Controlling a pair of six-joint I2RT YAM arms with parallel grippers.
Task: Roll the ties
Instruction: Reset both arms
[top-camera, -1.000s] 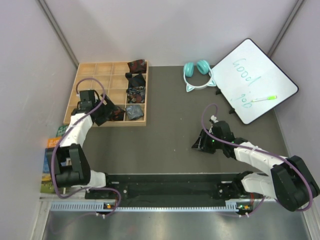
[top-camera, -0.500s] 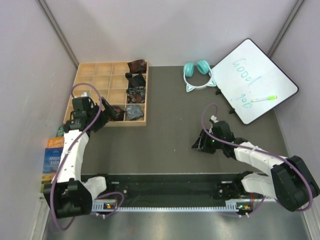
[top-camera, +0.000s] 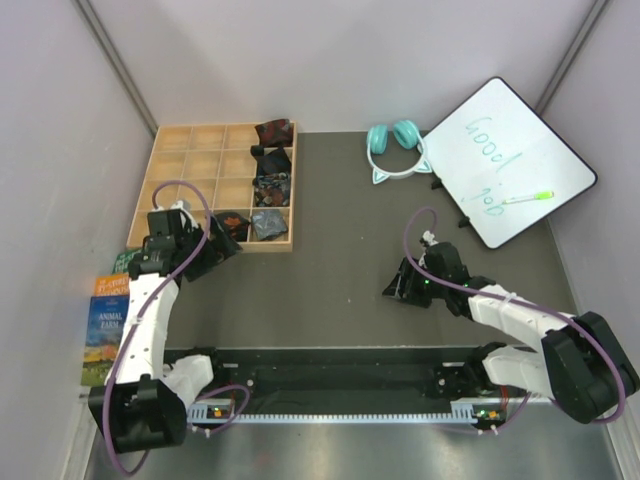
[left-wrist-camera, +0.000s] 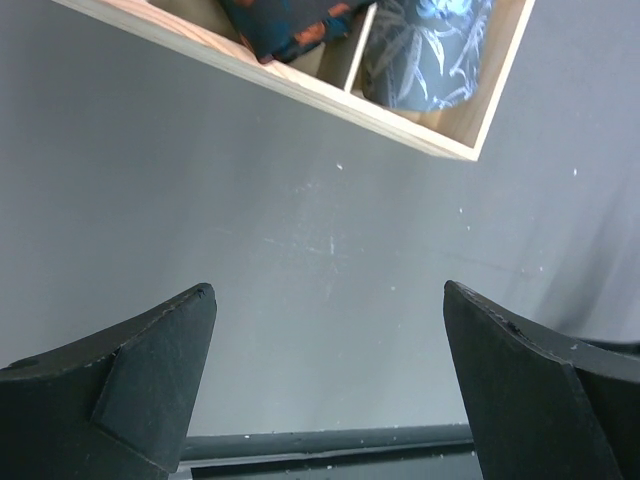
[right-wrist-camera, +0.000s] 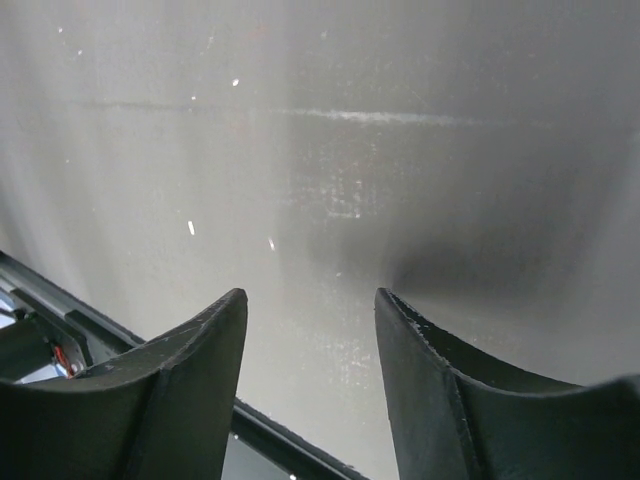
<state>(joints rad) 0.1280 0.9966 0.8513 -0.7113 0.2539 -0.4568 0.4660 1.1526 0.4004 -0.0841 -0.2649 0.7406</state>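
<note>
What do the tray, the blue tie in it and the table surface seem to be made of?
Tray: pale, unfinished-looking wood; grain shows along its rim.
Blue tie: soft printed fabric with a faint sheen, possibly silk or polyester.
Table: dark grey matte mat, perhaps rubber or felt, lightly scuffed.

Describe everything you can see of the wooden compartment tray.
The wooden tray is a shallow, pale, bare-wood box divided by thin slats into a grid of square cells. It lies flat at the far left of the dark mat, close to the left wall. Its right-hand column holds rolled ties, one per cell, and another roll sits beside them in the near row. The other cells in view look bare. Nothing grips it.
</note>
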